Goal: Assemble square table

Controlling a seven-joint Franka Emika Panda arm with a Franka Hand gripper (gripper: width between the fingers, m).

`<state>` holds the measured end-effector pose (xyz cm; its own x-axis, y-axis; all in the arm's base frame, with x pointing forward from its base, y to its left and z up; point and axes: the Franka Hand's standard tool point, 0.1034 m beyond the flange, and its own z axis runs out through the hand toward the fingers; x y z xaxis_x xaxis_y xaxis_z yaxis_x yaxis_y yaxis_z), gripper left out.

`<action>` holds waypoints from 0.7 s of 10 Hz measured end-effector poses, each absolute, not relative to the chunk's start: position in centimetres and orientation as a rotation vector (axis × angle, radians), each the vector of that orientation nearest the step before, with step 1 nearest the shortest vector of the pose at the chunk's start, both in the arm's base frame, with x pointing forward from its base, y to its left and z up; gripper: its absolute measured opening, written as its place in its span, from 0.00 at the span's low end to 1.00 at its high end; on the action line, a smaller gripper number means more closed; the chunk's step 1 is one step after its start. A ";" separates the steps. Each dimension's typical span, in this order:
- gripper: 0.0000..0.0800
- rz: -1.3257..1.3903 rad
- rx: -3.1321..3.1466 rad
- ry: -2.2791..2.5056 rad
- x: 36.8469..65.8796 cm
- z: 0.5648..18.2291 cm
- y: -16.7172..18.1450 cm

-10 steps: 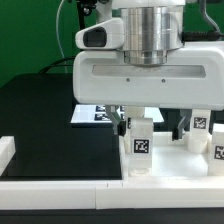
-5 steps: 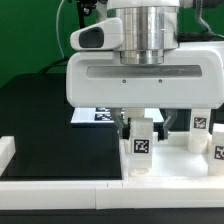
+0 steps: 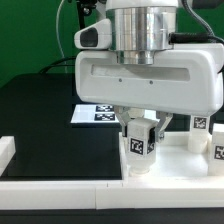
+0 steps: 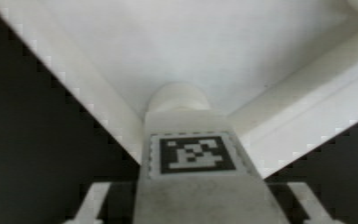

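A tagged leg (image 3: 138,146) is held in the closed gripper (image 3: 139,135) over the slab (image 3: 170,160) on the counter; it should be kept upright and centred on its socket while screwed.

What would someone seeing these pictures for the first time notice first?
The arm's big white claw fills the middle of the exterior view, closed on a chunky white leg with a black-and-white tag. The leg stands upright on the white square slab at the exterior view's lower right. In the wrist view a tag on another face of the leg sits just below centre, with the slab's rim behind it.
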<state>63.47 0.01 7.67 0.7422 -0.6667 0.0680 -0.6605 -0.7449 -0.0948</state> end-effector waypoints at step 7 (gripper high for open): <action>0.48 -0.110 -2.247 1.921 63.2 7.5 -0.6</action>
